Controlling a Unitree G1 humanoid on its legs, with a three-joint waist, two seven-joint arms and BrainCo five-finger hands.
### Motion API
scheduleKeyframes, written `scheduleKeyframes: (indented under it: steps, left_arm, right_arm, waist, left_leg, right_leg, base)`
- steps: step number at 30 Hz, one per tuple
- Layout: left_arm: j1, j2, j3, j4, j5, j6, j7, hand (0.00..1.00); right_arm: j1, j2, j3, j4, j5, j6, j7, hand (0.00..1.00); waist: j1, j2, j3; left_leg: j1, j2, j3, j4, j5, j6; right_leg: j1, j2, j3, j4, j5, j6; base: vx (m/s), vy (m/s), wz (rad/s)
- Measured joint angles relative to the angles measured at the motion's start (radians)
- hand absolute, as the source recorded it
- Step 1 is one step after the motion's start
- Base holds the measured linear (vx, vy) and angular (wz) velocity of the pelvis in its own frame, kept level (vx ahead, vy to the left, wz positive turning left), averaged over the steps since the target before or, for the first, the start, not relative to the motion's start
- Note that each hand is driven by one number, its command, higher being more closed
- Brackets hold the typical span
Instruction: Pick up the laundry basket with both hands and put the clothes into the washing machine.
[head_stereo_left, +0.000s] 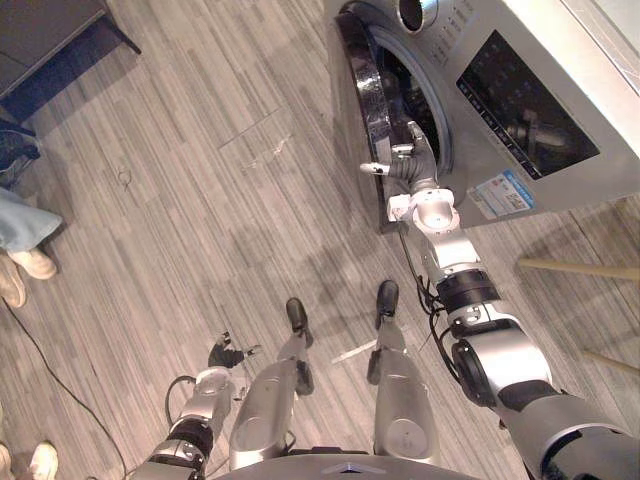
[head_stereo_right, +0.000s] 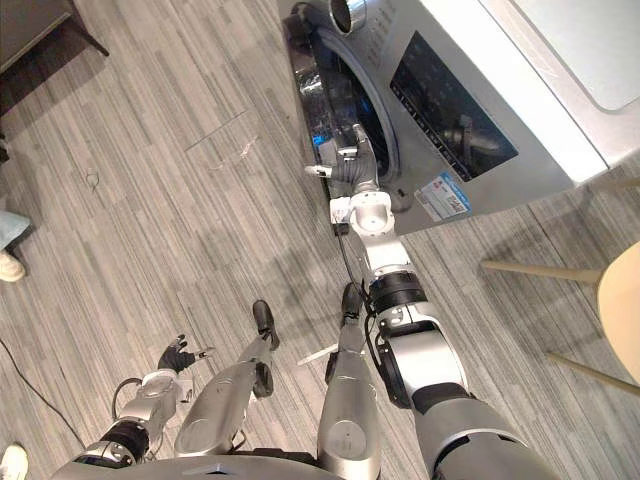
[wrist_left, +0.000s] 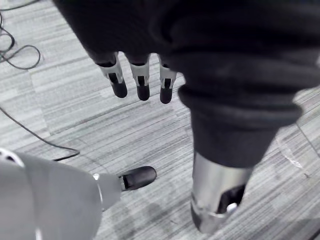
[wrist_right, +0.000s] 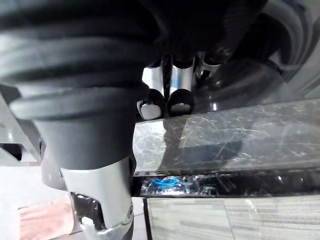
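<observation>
A silver front-loading washing machine (head_stereo_left: 475, 40) stands ahead and to the right of the robot on a floor of grey wood-grain planks (head_stereo_left: 200, 200). Its round door of dark glass in a black ring (head_stereo_left: 362, 78) is swung open towards the robot's left, showing the dark mouth of the drum behind it. A chrome knob (head_stereo_left: 415, 12) sits on the control strip above the opening, and a blue and white sticker (head_stereo_left: 503, 193) is stuck low on the front panel.

The right arm reaches forward to the machine. The right hand (head_stereo_left: 408, 162) is at the lower edge of the opening, just beside the door's inner side, with its thumb spread out to the left. In the right wrist view its fingers (wrist_right: 180, 95) run straight, their dark tips right at the door's clear scratched rim; they close round nothing.

The left hand (head_stereo_left: 228, 354) hangs low at the robot's left side, above the floor and well apart from the machine. Its fingers (wrist_left: 142, 82) are loose and nearly straight, and it is empty.

At the left edge a person's leg in blue jeans (head_stereo_left: 20, 220) ends in a pale shoe (head_stereo_left: 35, 262). A dark piece of furniture (head_stereo_left: 50, 40) fills the upper left corner, and pale wooden legs (head_stereo_left: 575, 268) show beside the machine on the right.
</observation>
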Motion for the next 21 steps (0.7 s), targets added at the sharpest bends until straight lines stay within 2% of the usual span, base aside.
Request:
scheduleKeyframes:
  steps: [3,6,7,10,14,15,16,18,21]
  left_arm:
    - [0.003,-0.001,0.000,0.007,0.000,0.004,-0.001,0.00]
    - [0.022,-0.001,0.008,0.011,0.001,0.007,0.000,0.00]
    - [0.024,-0.002,0.019,0.020,0.001,0.011,0.000,0.00]
    - [0.025,-0.006,0.055,0.017,0.002,0.015,0.003,0.00]
    - [0.024,0.004,0.090,0.014,0.007,0.019,0.011,0.00]
    - [0.024,0.009,0.093,0.012,0.017,0.020,0.016,0.00]
    - [0.024,0.009,0.098,0.009,0.023,0.021,0.017,0.00]
    - [0.023,0.011,0.108,0.006,0.025,0.023,0.018,0.00]
    - [0.022,0.013,0.113,0.005,0.048,0.024,0.019,0.00]
  right_arm:
    - [0.032,0.003,0.026,-0.021,0.000,0.010,0.002,0.00]
    - [0.144,0.017,0.128,-0.115,0.009,0.026,0.022,0.00]
    - [0.204,0.033,0.191,-0.131,0.009,0.031,0.058,0.00]
    - [0.273,0.092,0.258,-0.131,0.015,0.031,0.122,0.00]
    - [0.290,0.165,0.276,-0.135,0.030,0.025,0.158,0.00]
    - [0.298,0.171,0.274,-0.145,0.030,0.019,0.159,0.00]
    - [0.308,0.172,0.272,-0.155,0.030,0.019,0.159,0.00]
    - [0.363,0.169,0.240,-0.201,0.030,0.018,0.159,0.00]
    - [0.424,0.167,0.199,-0.233,0.030,0.011,0.158,0.00]
  waist:
    - [0.005,0.000,0.000]
    - [0.009,-0.001,0.000]
    - [0.007,-0.001,0.000]
    - [0.003,-0.005,-0.003]
    - [0.005,-0.045,-0.021]
    - [0.006,-0.068,-0.032]
    - [0.008,-0.078,-0.037]
    - [0.009,-0.115,-0.056]
    - [0.004,-0.135,-0.067]
  left_leg:
    - [-0.009,0.005,-0.022,-0.001,0.010,-0.004]
    - [-0.004,0.007,-0.024,-0.001,0.015,-0.011]
    - [0.008,0.008,-0.026,-0.001,0.015,-0.011]
    - [0.043,0.012,-0.035,-0.001,0.012,-0.012]
    - [0.063,0.015,-0.030,0.000,0.007,-0.013]
    - [0.065,0.015,-0.023,0.005,0.005,-0.011]
    - [0.068,0.014,-0.019,0.005,0.003,-0.011]
    - [0.085,0.015,0.001,0.005,-0.005,-0.011]
    - [0.110,0.016,0.026,0.005,-0.015,-0.009]
  right_leg:
    - [0.003,0.002,-0.024,0.000,-0.001,0.000]
    - [0.011,0.004,-0.028,0.000,-0.001,0.000]
    - [0.025,0.005,-0.033,0.000,0.001,0.001]
    - [0.070,0.008,-0.052,0.000,-0.006,0.006]
    - [0.090,0.012,-0.048,-0.001,-0.013,0.011]
    - [0.089,0.012,-0.042,-0.001,-0.012,0.010]
    - [0.090,0.012,-0.037,-0.001,-0.012,0.010]
    - [0.095,0.013,-0.018,-0.001,-0.012,0.010]
    - [0.105,0.016,0.007,-0.001,-0.013,0.011]
  base:
    - [-0.04,-0.004,0.20]
    - [0.00,0.000,0.02]
    - [0.04,0.011,0.04]
    - [0.08,0.011,0.12]
    - [0.08,0.001,0.01]
    - [0.08,0.010,-0.07]
    - [0.10,0.016,-0.16]
    - [0.09,0.013,-0.22]
    - [0.09,0.009,-0.28]
